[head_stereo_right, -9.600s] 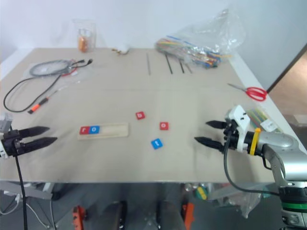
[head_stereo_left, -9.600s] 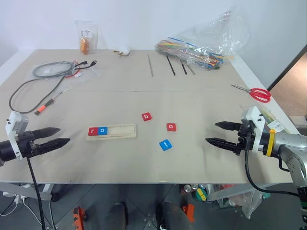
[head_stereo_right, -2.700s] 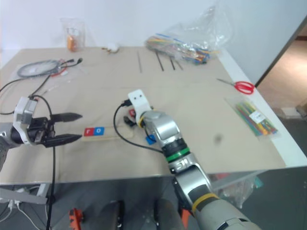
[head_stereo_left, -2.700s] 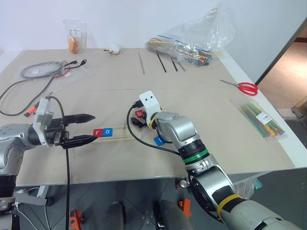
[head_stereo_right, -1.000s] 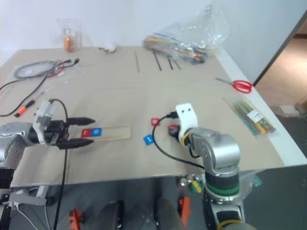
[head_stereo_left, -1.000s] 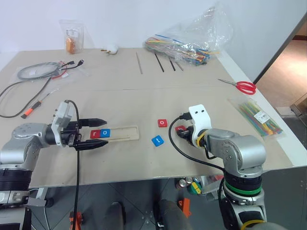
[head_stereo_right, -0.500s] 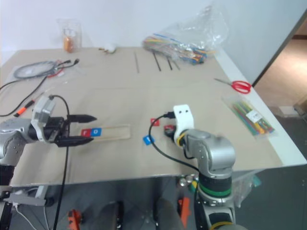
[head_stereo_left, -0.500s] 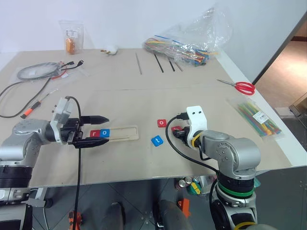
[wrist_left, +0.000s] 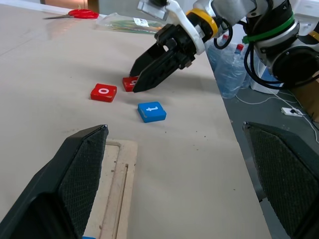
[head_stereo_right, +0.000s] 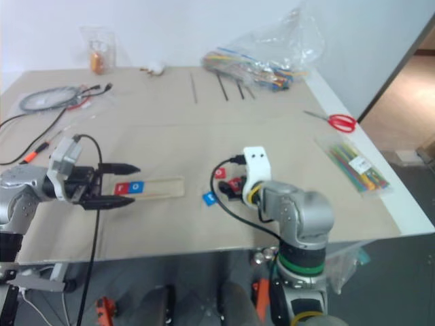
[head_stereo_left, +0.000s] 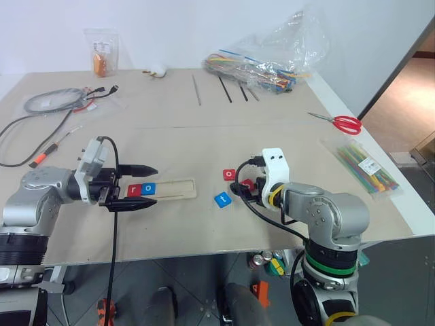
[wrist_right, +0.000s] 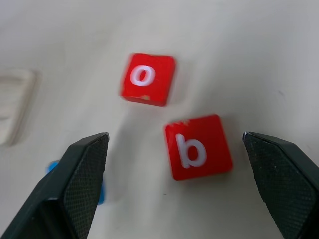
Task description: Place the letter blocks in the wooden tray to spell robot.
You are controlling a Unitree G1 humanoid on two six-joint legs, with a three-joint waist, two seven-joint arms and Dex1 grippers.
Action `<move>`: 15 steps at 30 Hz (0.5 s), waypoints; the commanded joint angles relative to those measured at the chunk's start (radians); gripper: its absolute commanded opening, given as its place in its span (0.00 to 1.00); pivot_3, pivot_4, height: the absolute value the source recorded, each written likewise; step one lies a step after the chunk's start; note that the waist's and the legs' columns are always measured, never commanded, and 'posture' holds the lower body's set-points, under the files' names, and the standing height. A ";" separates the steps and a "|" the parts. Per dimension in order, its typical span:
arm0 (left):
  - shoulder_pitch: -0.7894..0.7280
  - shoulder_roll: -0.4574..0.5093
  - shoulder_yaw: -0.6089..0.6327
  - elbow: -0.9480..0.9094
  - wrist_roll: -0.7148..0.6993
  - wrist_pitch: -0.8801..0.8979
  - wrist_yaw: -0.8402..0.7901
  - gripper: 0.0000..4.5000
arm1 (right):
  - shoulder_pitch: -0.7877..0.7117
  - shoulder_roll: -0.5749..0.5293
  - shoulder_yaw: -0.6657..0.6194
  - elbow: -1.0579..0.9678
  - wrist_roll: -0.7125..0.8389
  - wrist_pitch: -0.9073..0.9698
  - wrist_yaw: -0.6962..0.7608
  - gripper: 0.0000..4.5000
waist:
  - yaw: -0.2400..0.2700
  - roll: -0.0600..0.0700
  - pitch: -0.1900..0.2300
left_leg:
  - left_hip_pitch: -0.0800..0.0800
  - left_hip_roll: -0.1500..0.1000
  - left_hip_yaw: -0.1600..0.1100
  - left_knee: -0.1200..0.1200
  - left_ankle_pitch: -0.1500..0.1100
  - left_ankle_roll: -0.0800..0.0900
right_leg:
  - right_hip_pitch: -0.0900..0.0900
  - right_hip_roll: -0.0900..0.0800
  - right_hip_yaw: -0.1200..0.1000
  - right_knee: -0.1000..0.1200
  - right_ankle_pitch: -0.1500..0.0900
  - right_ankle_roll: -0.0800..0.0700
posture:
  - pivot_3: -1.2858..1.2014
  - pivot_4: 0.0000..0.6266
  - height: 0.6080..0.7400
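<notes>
Tray (head_stereo_left: 173,188) of pale wood, long and narrow, holds red "r" and blue "o" tiles (head_stereo_left: 142,189). Right gripper (wrist_right: 174,164), wide open and empty, hovers over the red "b" tile (wrist_right: 198,147); red "o" tile (wrist_right: 147,79) lies at eleven o'clock. I would centre on "b" before closing. Left gripper (wrist_left: 169,169) is open, empty.

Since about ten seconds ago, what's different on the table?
The red b tile has moved: the right gripper carried it from left of the red o tile to the o's right side and has just let it go, jaws now open over it. The left gripper has come in beside the tray, jaws open. Unchanged: r and o in the tray, blue t tile.
</notes>
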 commanded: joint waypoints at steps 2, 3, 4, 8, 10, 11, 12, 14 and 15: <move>-0.011 0.003 0.011 -0.006 -0.005 -0.010 -0.006 1.00 | -0.016 -0.268 -0.018 0.010 0.114 -0.206 0.272 1.00 | 0.003 0.000 0.000 | 0.000 0.000 0.000 0.000 0.000 0.000 | 0.000 0.000 0.000 0.000 0.000 0.000 | 0.52 0.24 1.00; -0.011 0.002 0.011 -0.004 -0.004 -0.011 -0.005 1.00 | 0.029 -0.371 0.019 0.008 0.116 -0.335 0.385 1.00 | 0.007 0.000 0.000 | -0.001 -0.001 0.000 0.000 0.000 0.000 | 0.000 0.000 0.000 -0.001 0.000 0.000 | 0.52 0.24 1.00; -0.010 0.001 0.011 -0.002 -0.003 -0.013 -0.005 1.00 | 0.065 -0.441 0.044 0.018 0.111 -0.444 0.457 1.00 | 0.009 0.000 0.000 | -0.001 -0.002 -0.001 -0.001 0.000 0.000 | 0.001 0.000 0.001 -0.002 -0.001 0.000 | 0.52 0.24 1.00; -0.012 -0.001 0.011 0.000 -0.002 -0.013 -0.004 1.00 | 0.173 -0.591 0.089 0.108 0.091 -0.769 0.668 1.00 | 0.002 -0.001 -0.001 | 0.000 -0.002 -0.001 -0.002 -0.002 0.002 | 0.002 0.001 0.003 -0.002 -0.004 0.000 | 0.52 0.24 1.00; -0.013 0.000 0.013 0.004 -0.001 -0.013 -0.003 1.00 | 0.228 -0.654 0.137 0.204 0.024 -1.026 0.787 1.00 | -0.001 -0.001 -0.001 | 0.001 -0.002 0.000 -0.002 -0.003 0.004 | 0.002 0.002 0.004 -0.002 -0.004 0.000 | 0.52 0.24 1.00; -0.012 0.003 0.015 0.002 -0.002 -0.011 -0.003 1.00 | 0.226 -0.669 0.155 0.256 0.024 -1.069 0.836 1.00 | -0.001 -0.001 -0.001 | 0.001 -0.002 0.000 -0.002 -0.003 0.004 | 0.002 0.002 0.004 -0.002 -0.004 -0.001 | 0.52 0.24 1.00; -0.010 0.006 0.017 -0.001 -0.004 -0.008 -0.004 1.00 | 0.215 -0.670 0.167 0.306 0.022 -1.115 0.866 1.00 | -0.002 -0.001 -0.001 | 0.002 -0.002 0.000 -0.002 -0.003 0.004 | 0.002 0.002 0.004 -0.001 -0.004 -0.001 | 0.52 0.24 1.00; -0.002 0.017 0.021 -0.016 -0.010 0.002 -0.006 1.00 | 0.161 -0.661 0.198 0.423 0.004 -1.182 0.908 1.00 | -0.005 -0.001 0.000 | 0.003 -0.002 0.001 -0.001 -0.003 0.004 | 0.002 0.003 0.005 -0.001 -0.003 -0.001 | 0.52 0.24 1.00; 0.002 0.024 0.024 -0.024 -0.013 0.010 -0.008 1.00 | 0.131 -0.651 0.214 0.486 -0.017 -1.248 0.927 1.00 | -0.005 -0.001 0.000 | 0.003 -0.001 0.001 0.000 -0.003 0.004 | 0.002 0.003 0.005 -0.001 -0.002 -0.001 | 0.52 0.24 1.00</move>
